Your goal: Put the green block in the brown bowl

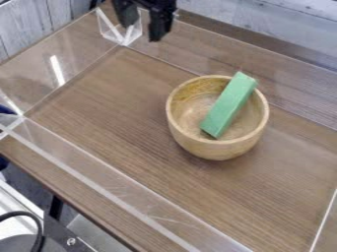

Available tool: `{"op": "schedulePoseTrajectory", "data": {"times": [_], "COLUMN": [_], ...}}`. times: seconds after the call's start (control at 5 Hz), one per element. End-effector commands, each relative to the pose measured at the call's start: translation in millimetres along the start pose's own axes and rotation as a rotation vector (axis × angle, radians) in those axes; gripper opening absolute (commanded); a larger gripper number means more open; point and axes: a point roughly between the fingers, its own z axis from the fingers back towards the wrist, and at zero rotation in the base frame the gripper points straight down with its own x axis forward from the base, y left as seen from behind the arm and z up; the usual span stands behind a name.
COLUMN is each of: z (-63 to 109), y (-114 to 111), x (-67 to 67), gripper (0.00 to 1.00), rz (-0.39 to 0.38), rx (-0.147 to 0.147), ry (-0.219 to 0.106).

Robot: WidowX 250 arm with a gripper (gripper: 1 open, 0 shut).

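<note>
The green block (230, 103) lies slanted inside the brown bowl (198, 138), its upper end leaning on the far right rim. The bowl sits right of centre on the wooden table. My gripper (141, 22) hangs high at the top of the view, well up and to the left of the bowl, its two dark fingers spread apart and nothing between them. The arm above it is cut off by the frame edge.
A low clear acrylic wall (39, 123) runs around the wooden table surface (105, 128). A clear V-shaped bracket (121, 30) stands at the back left, just under the gripper. Metal frame parts (20, 231) show at the lower left.
</note>
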Motion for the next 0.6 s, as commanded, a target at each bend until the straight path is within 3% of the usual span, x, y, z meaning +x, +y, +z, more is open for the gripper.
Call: {"op": "schedulePoseTrajectory", "data": {"times": [0.0, 0.4], "z": [4.8, -9.1], "y": [9, -3], "x": [-0.2, -13.6], "gripper": [1.00, 1.00], "rz": [0.015, 0.098], "rx": [0.094, 0.104], "ry": [-0.041, 0.039]}}
